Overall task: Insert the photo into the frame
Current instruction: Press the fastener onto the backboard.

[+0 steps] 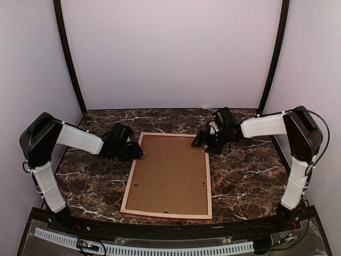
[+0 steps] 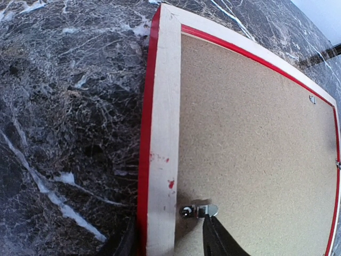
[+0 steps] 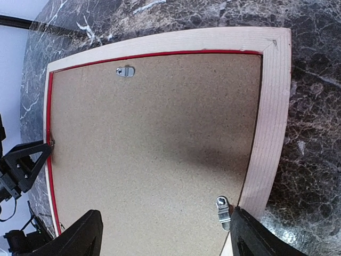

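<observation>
Face down on the dark marbled table (image 1: 250, 176) lay the frame (image 1: 209, 176), its pale wooden back and brown backing board (image 1: 169, 173) turned upward, its long sides running away from the arms' bases; a thin line of red showed along the outer edge and inside the rails.

The left gripper (image 1: 136, 153) was down at the frame's left rail, near the far corner; seen from its own wrist camera, the left gripper (image 2: 169, 242) stood partly open, one finger (image 2: 127, 244) outside the red edge over the table, the other finger (image 2: 216, 240) over the backing board just beside a small metal clip (image 2: 199, 211); the jaws straddled the rail without pinching it, and they held nothing; flecks of red paint (image 2: 170, 184) marked the pale wood there.

The right gripper (image 1: 205, 145) was at the far right corner of the frame; from its wrist, the right gripper (image 3: 165, 234) gaped wide and empty, one finger (image 3: 80, 237) over the backing board, the other (image 3: 258, 237) at the right rail, close beside a second metal clip (image 3: 222, 212); a third clip (image 3: 126, 71) sat near the far short rail; whether either finger touched the frame could not be told.
</observation>
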Robot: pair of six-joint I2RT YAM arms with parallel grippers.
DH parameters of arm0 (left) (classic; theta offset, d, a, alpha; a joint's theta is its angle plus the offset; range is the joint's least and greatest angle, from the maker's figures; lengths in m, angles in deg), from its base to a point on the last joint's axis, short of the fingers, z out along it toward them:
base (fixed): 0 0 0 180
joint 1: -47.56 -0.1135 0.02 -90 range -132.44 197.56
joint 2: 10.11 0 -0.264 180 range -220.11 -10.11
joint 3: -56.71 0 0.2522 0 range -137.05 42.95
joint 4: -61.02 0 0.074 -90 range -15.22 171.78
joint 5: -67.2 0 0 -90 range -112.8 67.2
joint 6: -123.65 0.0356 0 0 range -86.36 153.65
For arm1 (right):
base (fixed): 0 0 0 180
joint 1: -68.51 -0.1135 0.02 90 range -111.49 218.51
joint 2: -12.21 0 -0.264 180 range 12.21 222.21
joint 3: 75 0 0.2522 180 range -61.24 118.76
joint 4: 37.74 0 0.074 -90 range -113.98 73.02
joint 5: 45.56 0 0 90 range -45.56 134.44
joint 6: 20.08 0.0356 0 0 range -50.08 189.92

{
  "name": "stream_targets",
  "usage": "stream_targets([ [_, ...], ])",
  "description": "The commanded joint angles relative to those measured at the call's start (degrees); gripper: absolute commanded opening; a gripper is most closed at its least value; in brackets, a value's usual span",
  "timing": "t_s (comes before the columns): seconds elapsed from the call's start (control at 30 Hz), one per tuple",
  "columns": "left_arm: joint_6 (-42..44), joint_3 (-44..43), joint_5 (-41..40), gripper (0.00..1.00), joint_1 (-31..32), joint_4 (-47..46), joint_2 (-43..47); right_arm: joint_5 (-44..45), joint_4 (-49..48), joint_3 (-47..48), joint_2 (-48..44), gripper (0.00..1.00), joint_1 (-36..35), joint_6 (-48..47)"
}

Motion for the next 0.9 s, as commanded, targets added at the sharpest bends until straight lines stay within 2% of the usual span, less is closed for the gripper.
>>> stream_targets([
  [0.0, -0.7, 2.4, 2.1, 0.45, 0.8, 7.9, -1.4, 0.0, -0.2, 0.9, 1.4, 0.83, -0.6, -1.0],
  [0.6, -0.7, 2.5, 1.6, 0.45, 0.8, 8.0, -0.9, -0.5, -0.6, 0.8, 0.8, 0.82, -2.9, 0.4],
  [0.87, -0.7, 2.5, 1.7, 0.46, 0.8, 8.0, -0.7, 1.3, 0.4, 2.6, -1.4, 0.82, -2.8, -2.2],
])
